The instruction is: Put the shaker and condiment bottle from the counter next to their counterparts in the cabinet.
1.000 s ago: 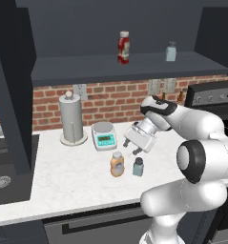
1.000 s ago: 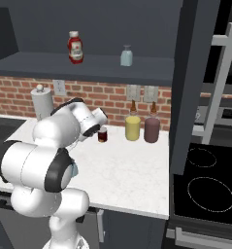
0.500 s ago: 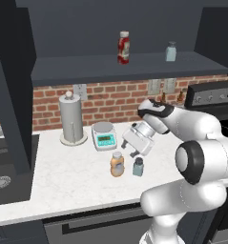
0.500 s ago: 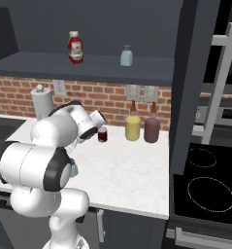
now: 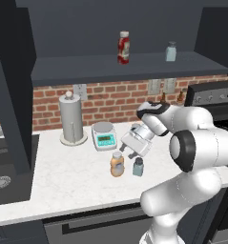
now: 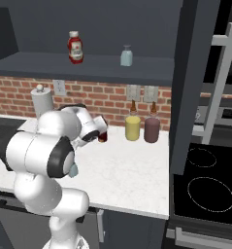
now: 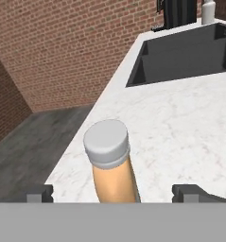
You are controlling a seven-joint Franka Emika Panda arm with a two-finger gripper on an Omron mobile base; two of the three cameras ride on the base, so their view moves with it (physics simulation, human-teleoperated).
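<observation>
The condiment bottle [image 5: 117, 164], orange-tan with a white cap, stands on the white marbled counter [image 5: 63, 181]. The blue-grey shaker [image 5: 138, 167] with its dark cap stands just right of it. My gripper [image 5: 128, 153] hangs tilted just above and between them. In the hand view the gripper [image 7: 117, 194] is open, and the bottle [image 7: 113, 170] stands between the two fingertips [image 7: 39, 194] with a gap on each side. Up on the cabinet shelf [image 5: 87, 71] stand the counterparts, a red bottle [image 5: 123, 47] and a pale blue shaker [image 5: 171, 51].
A paper towel holder [image 5: 71, 119] and a small kitchen scale [image 5: 104, 136] stand behind the bottle. A dark sink [image 5: 1, 176] lies at the left. A yellow bottle [image 6: 132, 127], a dark red bottle [image 6: 152, 129] and a small jar [image 6: 103, 136] line the brick wall; the stove [image 6: 205, 185] is right.
The hand has crept slightly down and left toward the condiment bottle. Its jaws have stayed wide, and the bottle and shaker have not moved.
</observation>
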